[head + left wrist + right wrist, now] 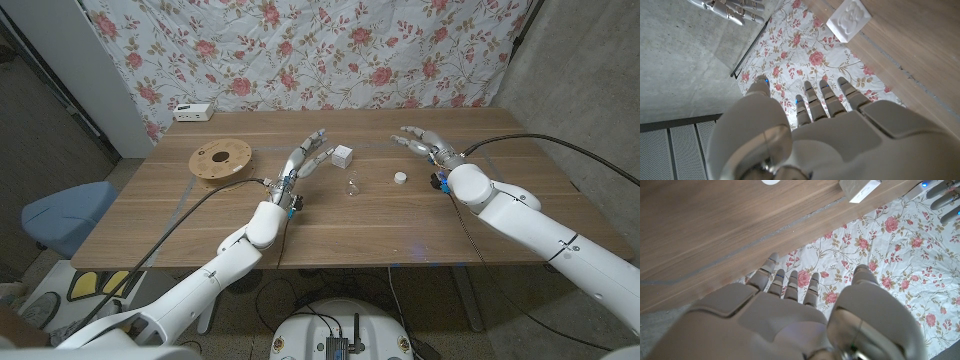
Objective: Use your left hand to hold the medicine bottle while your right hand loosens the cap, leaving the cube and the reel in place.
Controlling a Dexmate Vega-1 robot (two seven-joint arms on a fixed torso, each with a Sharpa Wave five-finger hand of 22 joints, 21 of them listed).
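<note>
Both hands, left hand [306, 158] and right hand [424, 139], spread empty; clear bottle [353, 187] lies beside its cap [400, 178].

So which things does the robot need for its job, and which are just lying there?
For the job: small clear medicine bottle; small round white cap; left hand; right hand.

Just lying about: white cube; round wooden reel; white box at the far edge.
</note>
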